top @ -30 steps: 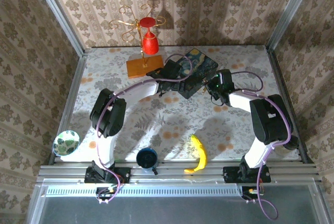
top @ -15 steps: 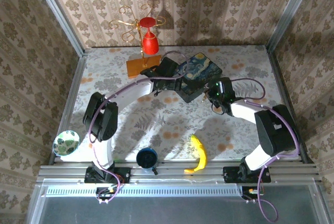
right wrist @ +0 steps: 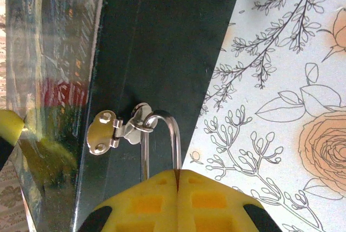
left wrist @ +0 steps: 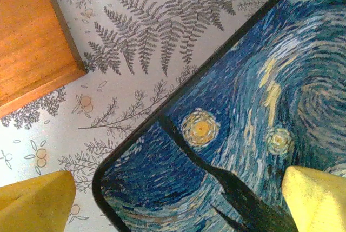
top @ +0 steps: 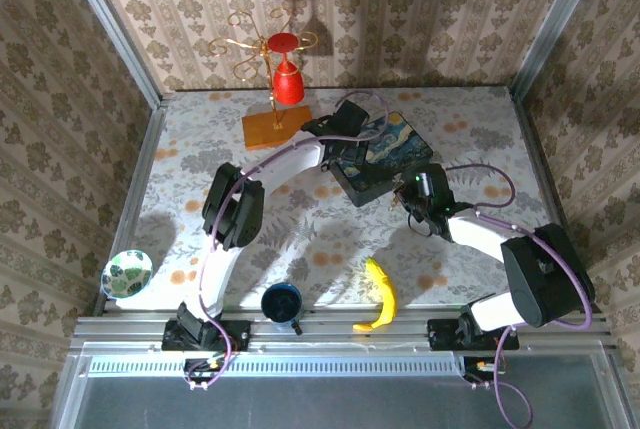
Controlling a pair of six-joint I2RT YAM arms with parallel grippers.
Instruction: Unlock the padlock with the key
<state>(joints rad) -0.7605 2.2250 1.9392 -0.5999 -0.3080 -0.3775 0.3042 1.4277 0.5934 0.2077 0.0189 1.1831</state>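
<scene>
Left hand [left wrist: 178, 205] hovers over the lid of the blue box [left wrist: 259, 80] near its corner, fingers spread wide; on the box's dark side wall the padlock [right wrist: 177, 143] is hooked by its silvery shackle through a small hasp [right wrist: 102, 132], its body hidden behind the right hand [right wrist: 177, 202], whose pads are pressed together

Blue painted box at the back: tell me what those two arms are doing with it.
The left fingers hang open over a corner of the lid of the blue box, holding nothing. The right fingers are pressed shut at the box's dark side, right at the padlock, whose silvery shackle is threaded through the hasp. The padlock's body is hidden behind those fingers, and the lock looks not yet opened.
</scene>
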